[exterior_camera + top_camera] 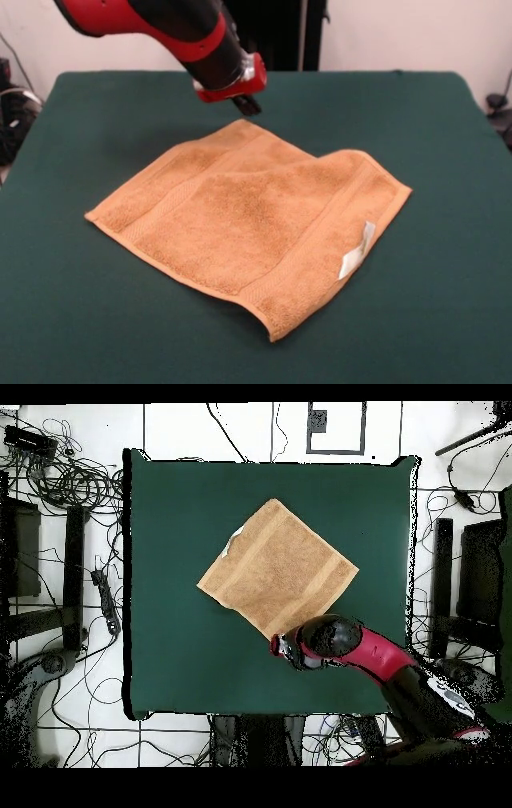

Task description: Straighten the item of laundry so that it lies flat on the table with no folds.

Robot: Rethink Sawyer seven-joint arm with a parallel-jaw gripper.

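Towel [248, 220] lies diagonal, near corner curled up.

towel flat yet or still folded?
Mostly spread, not fully flat: the towel has a crease across its far side and its near corner lifts off the table.

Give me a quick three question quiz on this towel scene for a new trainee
1. True or false: the towel lies fully flat on the table.
2. Where is the gripper? A) over the white label B) at the towel's corner nearest the robot C) off the table
3. Fill in: the label is coloured ____.

Key:
1. False: one corner near the label is lifted and the far edge is rumpled.
2. B
3. white
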